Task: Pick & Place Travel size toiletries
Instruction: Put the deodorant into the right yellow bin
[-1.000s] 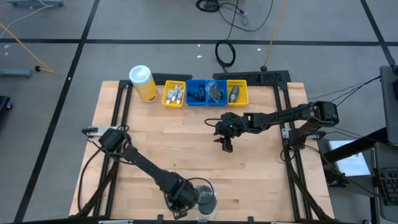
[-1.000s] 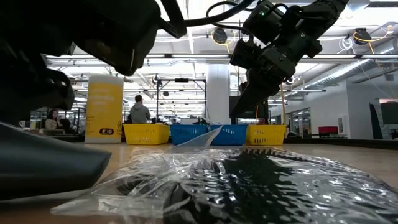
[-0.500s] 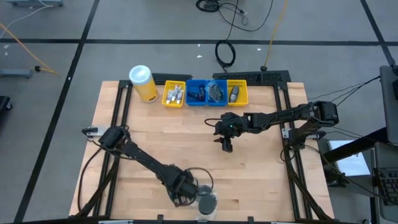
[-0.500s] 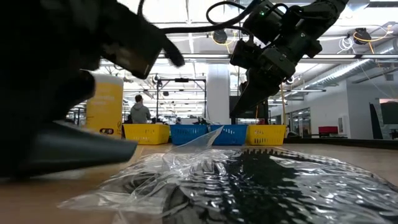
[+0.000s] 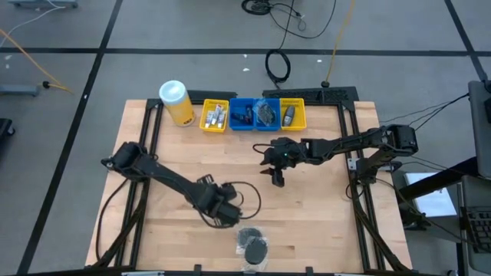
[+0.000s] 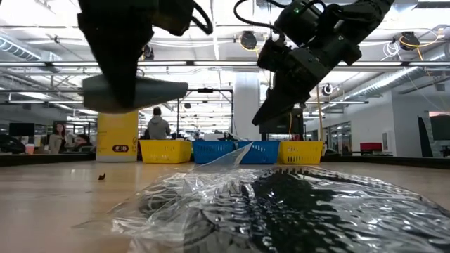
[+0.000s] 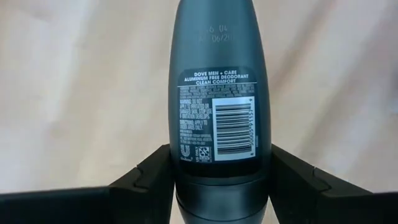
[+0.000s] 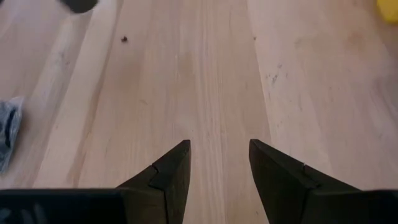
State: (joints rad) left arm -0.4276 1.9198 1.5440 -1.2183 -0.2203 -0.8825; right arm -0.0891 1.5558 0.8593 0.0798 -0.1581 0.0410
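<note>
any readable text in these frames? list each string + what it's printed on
"DOVE MEN + CARE" – label on the dark grey deodorant bottle held in the left gripper.
"ALUMINUM FREE DEODORANT" – same label.
"CLEAN COMFORT" – same label.
"06/20" – partly legible stamp above the label.
Fine print and barcode digits on the label: too small to read.
Yellow canister, low view: print and a small logo, too blurred to read.

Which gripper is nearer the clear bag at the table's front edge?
Left. The left gripper is just behind the bag, holding a deodorant; the right gripper hovers farther back.
</note>
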